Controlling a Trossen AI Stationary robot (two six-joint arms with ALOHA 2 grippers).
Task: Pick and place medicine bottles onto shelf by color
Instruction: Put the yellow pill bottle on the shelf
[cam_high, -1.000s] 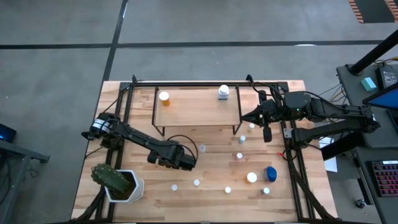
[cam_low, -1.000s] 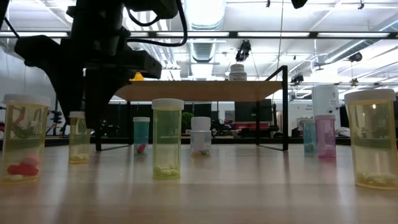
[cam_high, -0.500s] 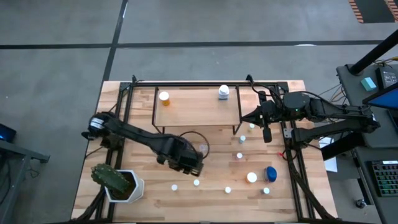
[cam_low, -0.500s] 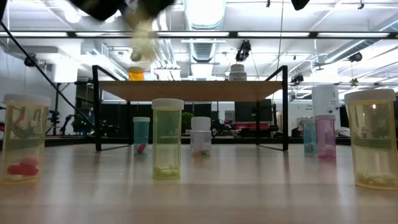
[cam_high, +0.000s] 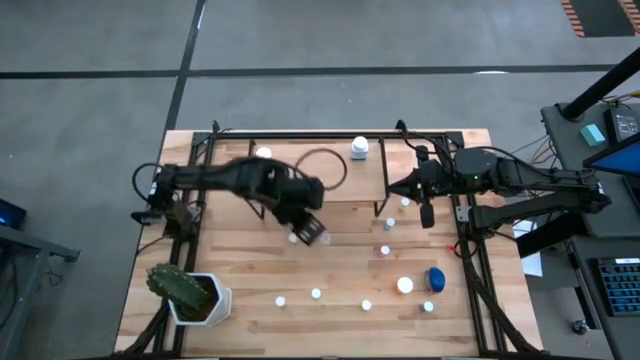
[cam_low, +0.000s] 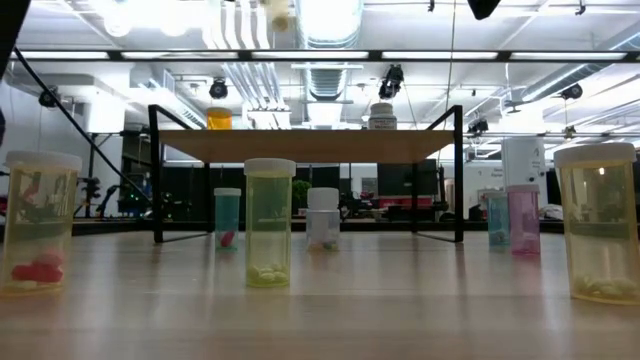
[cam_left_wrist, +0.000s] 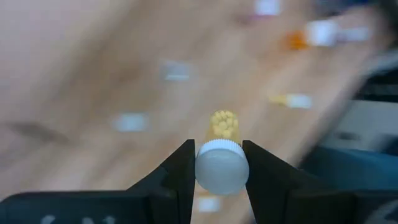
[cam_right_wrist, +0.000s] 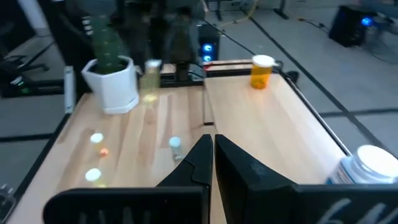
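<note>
The left gripper (cam_left_wrist: 214, 163) pinches a yellow, white-capped medicine bottle (cam_left_wrist: 221, 162) by its cap, carried in the air near the front edge of the low light-wood shelf on black metal legs (cam_high: 340, 178).

Two bottles stand on the shelf: an orange one (cam_high: 263, 155) at its far left and a wider white one (cam_high: 359, 149) at its far right.

About eight white-capped bottles dot the wooden table (cam_high: 250, 280) to the near right, along with one wider blue bottle (cam_high: 436, 279).

A white pot holding a green cactus (cam_high: 186, 292) sits at the table's near-left corner.

The right gripper (cam_high: 427, 212), its fingers pressed together on nothing, waits off the shelf's right end.
</note>
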